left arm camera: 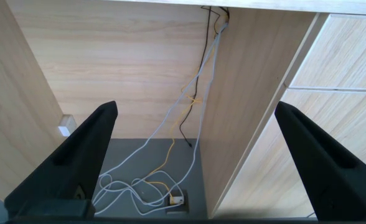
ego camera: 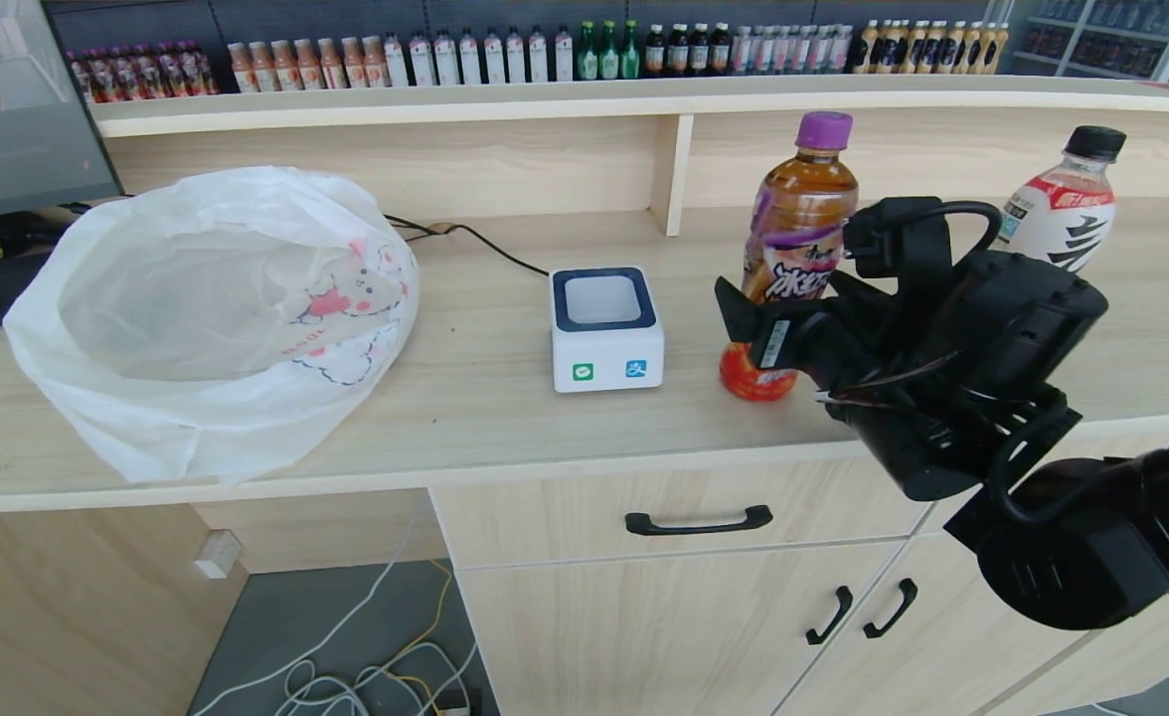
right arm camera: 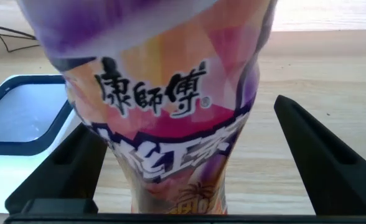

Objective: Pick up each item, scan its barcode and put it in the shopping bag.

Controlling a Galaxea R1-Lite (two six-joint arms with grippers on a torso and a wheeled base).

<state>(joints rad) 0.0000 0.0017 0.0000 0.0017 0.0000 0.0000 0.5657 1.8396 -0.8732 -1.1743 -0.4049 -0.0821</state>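
The right hand (right arm camera: pixel 189 124) stood wide around the upright purple-capped bottle (ego camera: pixel 798 214), on the surface (ego camera: pixel 505 408) at three o'clock of the scanner (ego camera: pixel 606 328), probably so that a short carry toward nine o'clock could show its barcode.

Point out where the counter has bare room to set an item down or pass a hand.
Bare counter lies between the shopping bag and the scanner, and along the front edge before the scanner. More lies right of the white bottle. It is crowded from the scanner to the purple-capped bottle, where the right gripper straddles it; a cable crosses behind the scanner.
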